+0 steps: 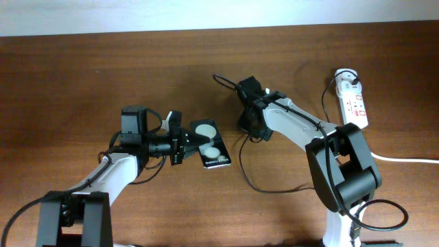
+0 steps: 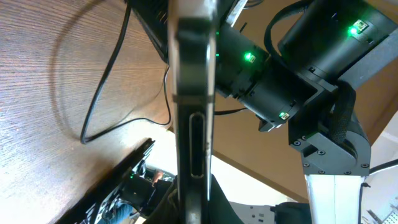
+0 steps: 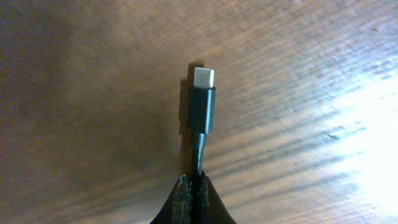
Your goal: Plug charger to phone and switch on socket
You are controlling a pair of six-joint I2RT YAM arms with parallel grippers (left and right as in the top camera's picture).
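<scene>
1. The black phone (image 1: pixel 211 147), with two white round patches, is clamped by the left gripper (image 1: pixel 186 143) at the middle of the table (image 1: pixel 68 82).
2. The black, silver-tipped charger (image 3: pixel 203 106) is pinched by the right gripper (image 3: pixel 193 194) just above the wood.

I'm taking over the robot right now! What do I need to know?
Left end effector: shut on the phone, gripping one edge.
Right end effector: shut on the charger, pinching the cable just behind the connector. The tip is bare, over the table.
Socket: on the table's right side, with neither arm on it. Its switches are too small to read.
Done: phone and charger are both gripped.
Left: push the connector into the phone, then switch on the socket.
</scene>
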